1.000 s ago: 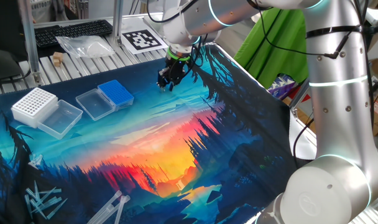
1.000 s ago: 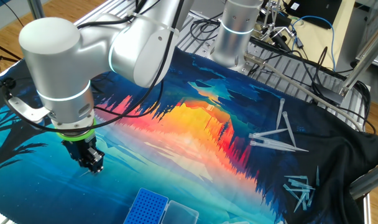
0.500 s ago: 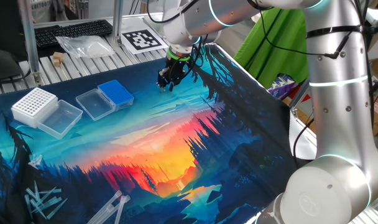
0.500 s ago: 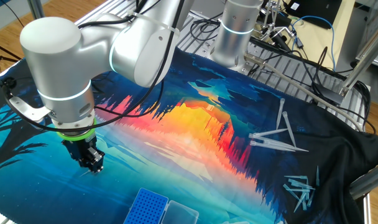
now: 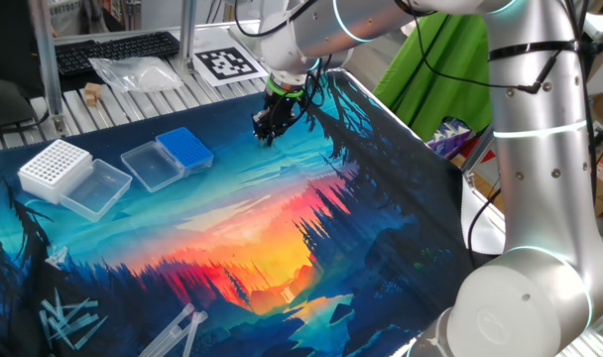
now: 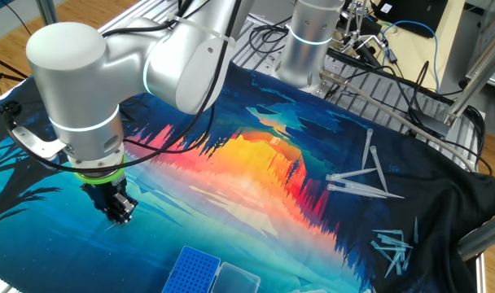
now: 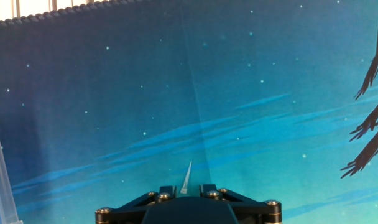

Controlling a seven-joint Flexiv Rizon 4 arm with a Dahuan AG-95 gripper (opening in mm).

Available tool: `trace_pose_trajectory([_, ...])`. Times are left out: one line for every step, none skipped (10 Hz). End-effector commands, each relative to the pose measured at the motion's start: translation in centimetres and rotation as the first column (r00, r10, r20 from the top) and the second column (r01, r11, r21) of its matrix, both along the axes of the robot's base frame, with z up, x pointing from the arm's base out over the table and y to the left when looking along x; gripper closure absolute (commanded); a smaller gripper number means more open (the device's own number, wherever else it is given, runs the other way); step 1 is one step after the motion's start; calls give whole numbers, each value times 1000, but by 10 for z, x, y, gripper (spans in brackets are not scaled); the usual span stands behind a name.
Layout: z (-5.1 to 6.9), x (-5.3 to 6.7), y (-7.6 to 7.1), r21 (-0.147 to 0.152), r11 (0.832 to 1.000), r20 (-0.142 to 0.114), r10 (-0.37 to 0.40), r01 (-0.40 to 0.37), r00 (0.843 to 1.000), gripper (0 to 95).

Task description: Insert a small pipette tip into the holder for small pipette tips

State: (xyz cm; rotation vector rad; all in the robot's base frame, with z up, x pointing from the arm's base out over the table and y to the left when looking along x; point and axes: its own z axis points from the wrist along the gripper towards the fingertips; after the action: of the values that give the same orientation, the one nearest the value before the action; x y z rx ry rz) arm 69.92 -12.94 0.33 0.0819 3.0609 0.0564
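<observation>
Hand view: small pipette tip (image 7: 186,178) stands between the fingers (image 7: 166,191)

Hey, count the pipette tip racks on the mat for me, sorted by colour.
Blue rack: 1
White rack: 1
Total: 2

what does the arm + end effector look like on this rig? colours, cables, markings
The arm has glossy silver-grey rounded links with thin glowing cyan rings at the joints. Black cables run loosely along its links. At the wrist a green band and a white bracket sit above the small black end effector. In the hand view the end effector shows a black angular body with silver screw heads. No visible lettering.
</observation>
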Motion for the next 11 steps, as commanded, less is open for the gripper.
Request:
trace_pose_trajectory([0, 0, 0, 0, 1000, 0, 1, -1, 1000, 760])
trace_pose_trajectory([0, 0, 0, 0, 1000, 0, 0, 0, 1000, 760])
trace_pose_trajectory([0, 0, 0, 0, 1000, 0, 0, 0, 1000, 760])
trace_pose_trajectory([0, 0, 0, 0, 1000, 0, 0, 0, 1000, 760])
trace_pose_trajectory([0, 0, 0, 0, 1000, 0, 1, -1, 1000, 950])
trace_pose_trajectory([0, 0, 0, 0, 1000, 0, 1, -1, 1000, 950])
trace_pose_trajectory([0, 0, 0, 0, 1000, 0, 1, -1, 1000, 950])
trace_pose_trajectory([0, 0, 0, 0, 1000, 0, 0, 0, 1000, 950])
trace_pose_trajectory([0, 0, 0, 1, 1000, 0, 0, 0, 1000, 950])
trace_pose_trajectory([0, 0, 0, 1, 1000, 0, -1, 1, 1000, 950])
trace_pose_trajectory([0, 0, 0, 2, 1000, -3, -1, 1, 1000, 950])
